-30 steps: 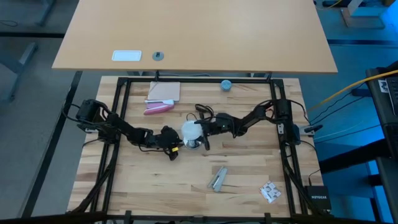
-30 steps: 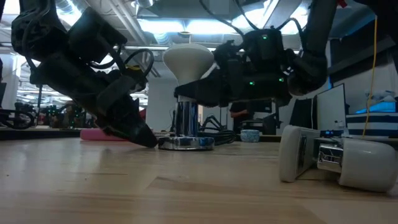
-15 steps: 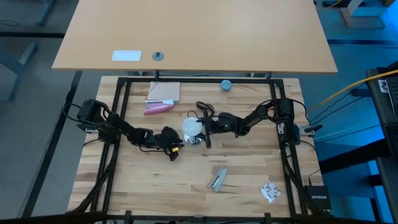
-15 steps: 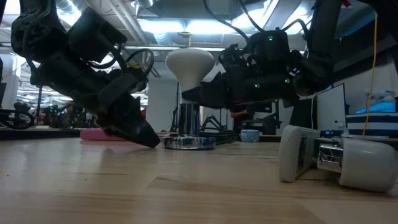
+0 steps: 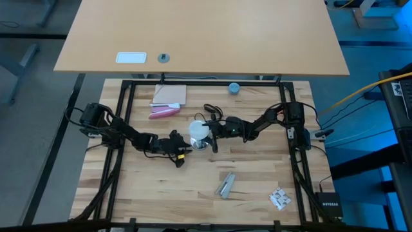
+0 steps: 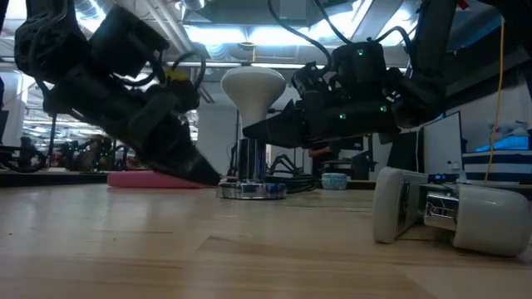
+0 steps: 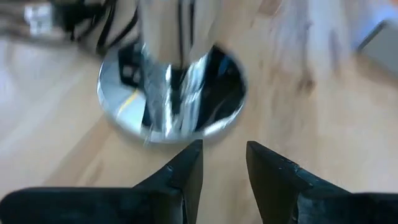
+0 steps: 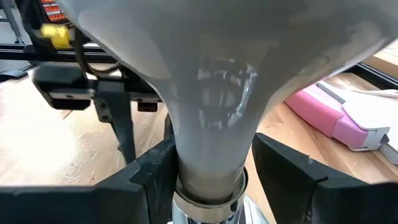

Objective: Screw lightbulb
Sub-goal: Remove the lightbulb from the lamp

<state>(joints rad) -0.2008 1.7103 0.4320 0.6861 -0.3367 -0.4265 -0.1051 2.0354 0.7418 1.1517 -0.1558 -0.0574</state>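
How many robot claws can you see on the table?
2. The left gripper points low at the shiny socket's base. The right gripper sits around the lightbulb neck above that socket.

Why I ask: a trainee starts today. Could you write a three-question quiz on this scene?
1. Choose one: the right gripper has its jaws on which part of the lightbulb? A) the globe B) the neck C) no part
2. True or false: the lightbulb lies on its side on the table.
3. Short answer: what shiny thing sits just ahead of the parted, empty jaws of the left gripper?

Key: 1 B. 2 False, it stands upright on the socket. 3 The socket's round base.
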